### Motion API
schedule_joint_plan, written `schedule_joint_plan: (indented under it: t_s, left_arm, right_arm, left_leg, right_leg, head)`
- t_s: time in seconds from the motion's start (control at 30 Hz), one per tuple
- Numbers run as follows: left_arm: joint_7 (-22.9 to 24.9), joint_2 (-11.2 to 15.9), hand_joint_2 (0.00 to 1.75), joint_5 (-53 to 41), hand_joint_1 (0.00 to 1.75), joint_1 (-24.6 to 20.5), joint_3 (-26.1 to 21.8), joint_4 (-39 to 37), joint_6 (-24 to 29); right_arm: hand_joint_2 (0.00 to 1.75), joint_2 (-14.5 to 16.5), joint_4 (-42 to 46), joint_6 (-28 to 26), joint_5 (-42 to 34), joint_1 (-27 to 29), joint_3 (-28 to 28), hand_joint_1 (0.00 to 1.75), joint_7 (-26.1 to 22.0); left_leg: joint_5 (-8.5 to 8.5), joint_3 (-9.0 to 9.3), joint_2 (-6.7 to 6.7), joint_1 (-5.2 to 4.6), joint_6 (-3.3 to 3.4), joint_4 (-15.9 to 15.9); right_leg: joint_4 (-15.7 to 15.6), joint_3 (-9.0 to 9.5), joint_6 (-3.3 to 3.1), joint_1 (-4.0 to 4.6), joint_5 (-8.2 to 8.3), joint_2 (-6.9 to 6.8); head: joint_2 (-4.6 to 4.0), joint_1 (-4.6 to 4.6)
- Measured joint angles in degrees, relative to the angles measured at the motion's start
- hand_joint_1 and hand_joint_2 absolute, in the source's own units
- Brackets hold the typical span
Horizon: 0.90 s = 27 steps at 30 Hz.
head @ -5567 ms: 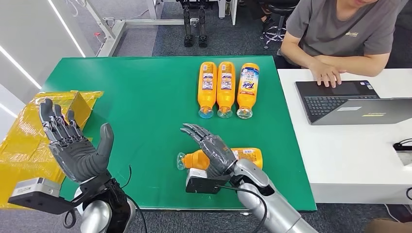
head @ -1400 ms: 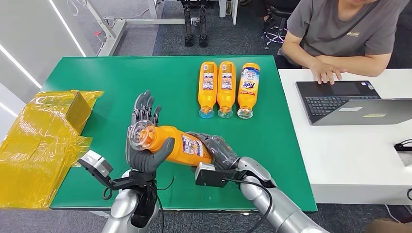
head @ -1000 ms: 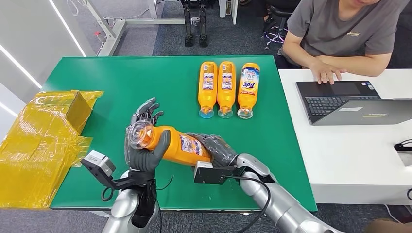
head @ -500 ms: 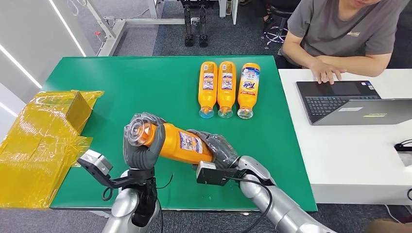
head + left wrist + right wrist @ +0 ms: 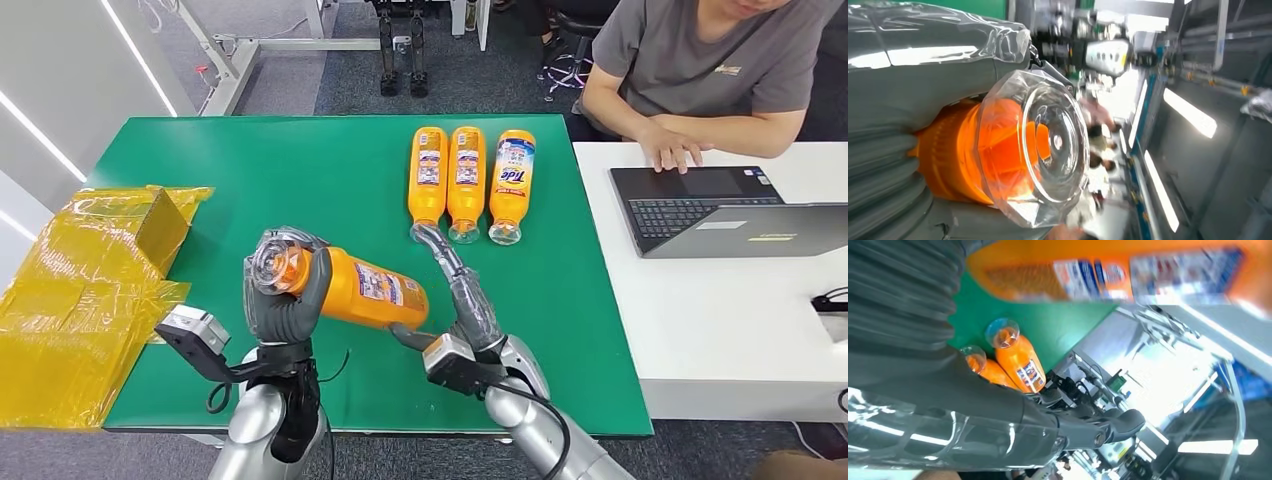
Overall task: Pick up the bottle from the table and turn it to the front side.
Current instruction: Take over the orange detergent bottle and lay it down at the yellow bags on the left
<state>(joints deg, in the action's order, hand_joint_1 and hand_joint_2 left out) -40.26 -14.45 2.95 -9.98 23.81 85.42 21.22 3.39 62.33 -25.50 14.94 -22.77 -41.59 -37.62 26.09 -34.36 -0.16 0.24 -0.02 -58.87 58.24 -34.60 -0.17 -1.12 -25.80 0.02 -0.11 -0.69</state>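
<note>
My left hand (image 5: 278, 300) grips the bottle (image 5: 345, 287) near the surface's (image 5: 250, 180) front edge; my right hand (image 5: 462, 300) is released, fingers spread beside it.

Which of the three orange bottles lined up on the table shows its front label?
The right-hand bottle of the row, nearest the laptop: its label reads "Tide" in big letters. The other two bottles show small-print back labels.

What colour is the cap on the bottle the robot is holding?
The cap is clear plastic over an orange neck, on the orange bottle in the left hand. The left wrist view shows it best.
</note>
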Motion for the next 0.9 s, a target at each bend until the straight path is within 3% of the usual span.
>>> schedule_joint_plan:
  t_s: [0.2,0.33,0.5,0.67,0.9]
  left_arm:
    - [0.0,4.1,1.75,-6.2,1.75,-0.7,-1.1,0.2,9.1]
    - [0.0,8.9,1.75,-13.7,1.75,-2.5,-2.1,-0.2,13.4]
    - [2.1,14.0,1.75,-27.4,1.75,-6.3,-5.2,-2.8,14.3]
    - [9.2,18.3,1.75,-44.4,1.75,-9.7,-8.0,-5.4,13.6]
    - [15.2,22.4,1.75,-57.7,1.75,-12.6,-10.0,-9.1,10.4]
  right_arm:
    - [1.75,0.0,4.2,-3.2,-1.4,3.7,-0.3,0.0,0.0]
    - [1.75,0.0,6.3,-3.3,-2.6,5.9,-0.3,0.0,0.2]
    - [1.75,0.5,7.7,-2.4,-2.8,7.4,-0.2,0.0,-0.2]
    - [1.75,1.1,9.3,-2.5,-1.8,8.9,0.2,0.0,-0.2]
    - [1.75,1.7,11.5,-2.2,-0.7,10.3,1.3,0.0,0.1]
  left_leg:
    - [0.0,0.02,0.01,0.02,-0.01,0.0]
    - [-0.02,0.02,0.01,0.05,-0.03,0.0]
    - [-0.07,0.03,0.04,0.06,-0.09,0.0]
    - [-0.08,0.03,0.05,0.06,-0.08,0.0]
    - [-0.08,0.02,0.06,0.06,-0.08,0.0]
  right_leg:
    - [0.0,-0.01,-0.01,0.02,-0.01,0.01]
    - [0.0,-0.01,-0.01,0.04,-0.01,0.01]
    - [0.0,0.0,-0.02,0.04,0.0,0.05]
    - [0.0,0.0,-0.02,0.04,0.01,0.05]
    - [0.0,-0.02,-0.03,0.04,0.01,0.07]
  head:
    - [0.0,-0.01]
    - [0.0,0.0]
    - [0.0,0.0]
    - [0.0,0.01]
    - [0.0,0.01]
